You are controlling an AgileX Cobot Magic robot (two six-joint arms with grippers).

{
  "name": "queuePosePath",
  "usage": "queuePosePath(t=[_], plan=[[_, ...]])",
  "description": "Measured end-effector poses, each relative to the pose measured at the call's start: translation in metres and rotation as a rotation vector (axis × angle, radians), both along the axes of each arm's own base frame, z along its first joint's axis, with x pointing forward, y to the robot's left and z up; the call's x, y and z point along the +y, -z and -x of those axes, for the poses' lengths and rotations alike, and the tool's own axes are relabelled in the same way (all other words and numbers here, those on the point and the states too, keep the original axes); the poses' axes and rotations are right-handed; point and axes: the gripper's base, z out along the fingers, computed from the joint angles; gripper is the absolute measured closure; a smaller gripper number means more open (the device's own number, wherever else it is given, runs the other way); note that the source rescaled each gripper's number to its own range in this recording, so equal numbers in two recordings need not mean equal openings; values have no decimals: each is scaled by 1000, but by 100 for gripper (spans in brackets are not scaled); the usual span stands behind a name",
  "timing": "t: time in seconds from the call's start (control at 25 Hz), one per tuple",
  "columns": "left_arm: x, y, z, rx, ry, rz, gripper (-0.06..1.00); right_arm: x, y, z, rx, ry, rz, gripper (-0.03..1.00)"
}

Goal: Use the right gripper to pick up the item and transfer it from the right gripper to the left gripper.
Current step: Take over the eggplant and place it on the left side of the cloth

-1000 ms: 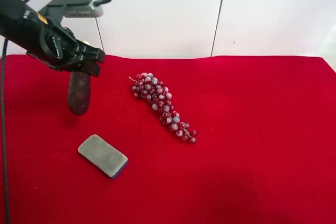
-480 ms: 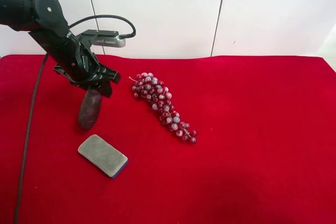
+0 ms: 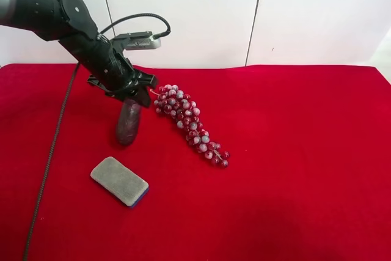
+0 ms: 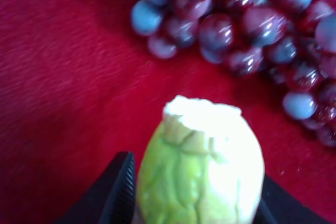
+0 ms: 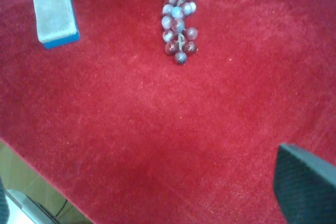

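The item (image 3: 128, 123), dark purple and glossy, hangs upright from the left gripper (image 3: 131, 97), its lower end close to the red cloth (image 3: 293, 169). The left wrist view shows its pale green stem end (image 4: 202, 171) clamped between the two black fingers (image 4: 119, 192) of the left gripper (image 4: 198, 200). This arm is the one at the exterior high view's left, with a loose black cable. The right gripper (image 5: 152, 192) holds nothing. Only one finger (image 5: 307, 184) and a dark sliver at the opposite frame edge show, far apart. The right arm is out of the exterior high view.
A red-grey grape bunch (image 3: 186, 123) lies just right of the hanging item, and shows in both wrist views (image 5: 178, 14) (image 4: 236, 24). A flat grey sponge (image 3: 119, 181) lies in front of the item and also shows in the right wrist view (image 5: 54, 11).
The left arm has carried the item to the right in the exterior high view, from the cloth's left side to just beside the grape bunch.
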Motion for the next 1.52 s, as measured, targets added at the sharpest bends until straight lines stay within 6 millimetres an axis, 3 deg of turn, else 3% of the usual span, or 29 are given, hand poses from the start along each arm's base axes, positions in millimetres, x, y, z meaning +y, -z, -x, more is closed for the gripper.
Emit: queuePosePath(t=[0.36,0.88,1.52], plan=[[-2,14,-5,10,21,-13,93,0,0,0,0,28,0,-3],[2,16,-5,-8,66,-72,93,-3,0,5,-52,411,-27,-3],[2,36,-12,-13,50,-85,93,-4,0,4,-58,431,-17,-3]])
